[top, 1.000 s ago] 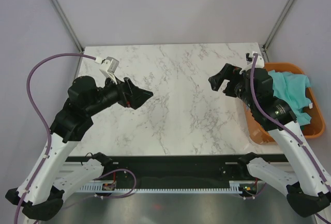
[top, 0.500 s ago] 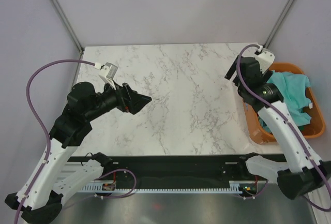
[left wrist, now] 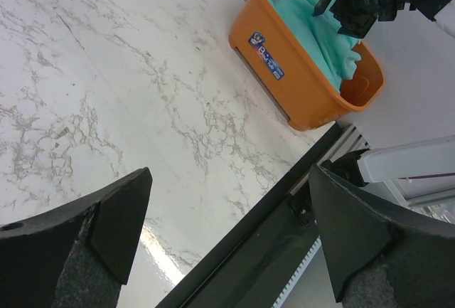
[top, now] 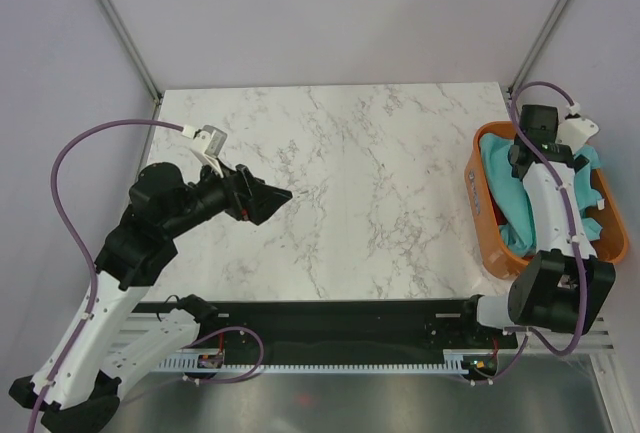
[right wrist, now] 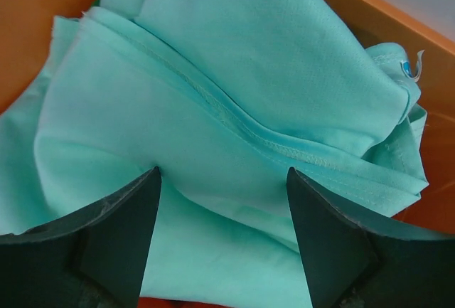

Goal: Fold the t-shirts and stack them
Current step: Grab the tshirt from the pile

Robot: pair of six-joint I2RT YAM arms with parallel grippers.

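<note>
The teal t-shirt point(right wrist: 234, 94) lies bunched in the orange tub point(right wrist: 25, 16), and my right gripper point(right wrist: 222, 178), jaws spread just above it, may pinch several layers and drag it out tangled.

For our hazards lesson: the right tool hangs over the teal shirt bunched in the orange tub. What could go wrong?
The teal t-shirt lies in layered folds under the open right tool, so a pinch may catch several layers at once. The cloth fills the orange tub near the edge of the table; pulling might drag or tip it.
</note>
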